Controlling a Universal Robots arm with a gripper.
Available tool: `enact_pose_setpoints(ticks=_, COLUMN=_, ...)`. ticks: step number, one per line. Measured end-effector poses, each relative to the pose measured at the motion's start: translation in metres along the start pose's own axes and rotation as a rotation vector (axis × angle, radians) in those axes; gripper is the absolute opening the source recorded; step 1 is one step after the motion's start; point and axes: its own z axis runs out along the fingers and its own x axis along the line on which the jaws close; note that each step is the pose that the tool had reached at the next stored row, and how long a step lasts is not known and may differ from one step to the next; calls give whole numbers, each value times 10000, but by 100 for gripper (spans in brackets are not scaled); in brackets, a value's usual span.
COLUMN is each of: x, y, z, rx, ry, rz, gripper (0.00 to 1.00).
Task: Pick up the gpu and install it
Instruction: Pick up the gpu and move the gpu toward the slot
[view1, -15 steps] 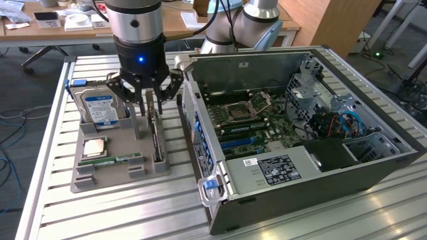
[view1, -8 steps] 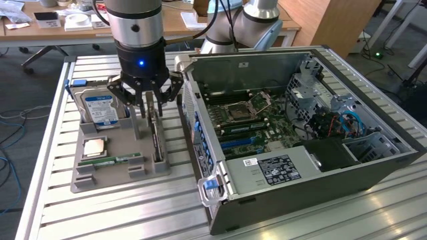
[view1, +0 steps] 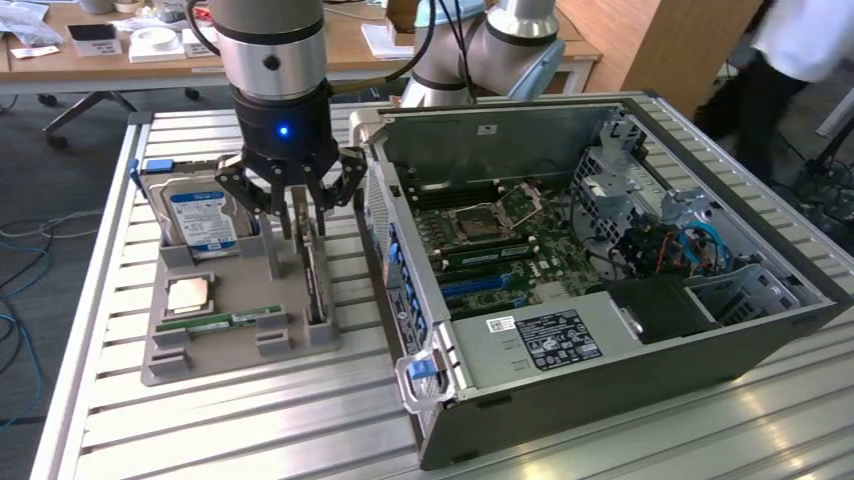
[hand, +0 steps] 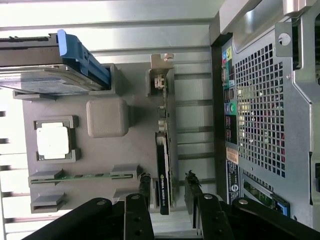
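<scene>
Gripper (view1: 295, 222) jaws are part open and hold nothing. Your fingers (hand: 145, 186) stand one on each side of the gpu (hand: 163, 172), with a sliver of gap showing between each finger and the card, so I judge it straddled rather than clamped.

To the side of your tool, beyond the card, lies the open computer case (view1: 601, 400), on its side with the panel off and the motherboard (view1: 497, 245) facing up. Its blue expansion slots (view1: 470, 288) sit near the case wall closest to your tool.

Directly beneath your tool is the grey parts tray (view1: 227, 355). On the far side of the tool from the case, the blue-labelled hard drive (view1: 200, 215) stands in its cradle. The gpu stands on edge in its slot, right between your fingertips, and its metal bracket (hand: 161, 75) is at the end away from them. Past the hard drive, the processor (view1: 187, 295) lies flat in its pocket and the green RAM stick (view1: 222, 322) rests in its clips.

As I read it, the approach is made. The card is not yet gripped or lifted, and all of the installing is left.
</scene>
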Motion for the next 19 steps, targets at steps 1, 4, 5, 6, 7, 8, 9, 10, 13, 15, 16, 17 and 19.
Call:
enact_pose_setpoints(ticks=1, x=0, y=0, z=8, rx=-1, ry=-1, rz=0, gripper=42)
enact_pose_setpoints(ticks=4, x=1, y=-2, z=39, rx=2, ry=2, rz=0, gripper=42)
enact_pose_setpoints(ticks=5, x=1, y=-2, z=52, rx=1, ry=2, rz=0, gripper=42)
enact_pose_setpoints(ticks=6, x=2, y=-3, z=63, rx=2, ry=2, rz=0, gripper=42)
enact_pose_setpoints(ticks=7, x=2, y=-3, z=73, rx=2, ry=1, rz=0, gripper=42)
enact_pose_setpoints(ticks=8, x=2, y=-3, z=82, rx=2, ry=1, rz=0, gripper=42)
enact_pose_setpoints(ticks=9, x=2, y=-3, z=87, rx=2, ry=2, rz=0, gripper=42)
enact_pose_setpoints(ticks=10, x=3, y=-3, z=89, rx=3, ry=4, rz=1, gripper=42)
enact_pose_setpoints(ticks=13, x=3, y=-3, z=91, rx=2, ry=2, rz=0, gripper=42)
enact_pose_setpoints(ticks=15, x=3, y=-2, z=93, rx=-17, ry=1, rz=2, gripper=42)
enact_pose_setpoints(ticks=16, x=3, y=-2, z=93, rx=-24, ry=1, rz=4, gripper=42)
enact_pose_setpoints(ticks=17, x=3, y=-2, z=93, rx=-28, ry=2, rz=3, gripper=42)
enact_pose_setpoints(ticks=19, x=3, y=-3, z=92, rx=-32, ry=4, rz=1, gripper=42)
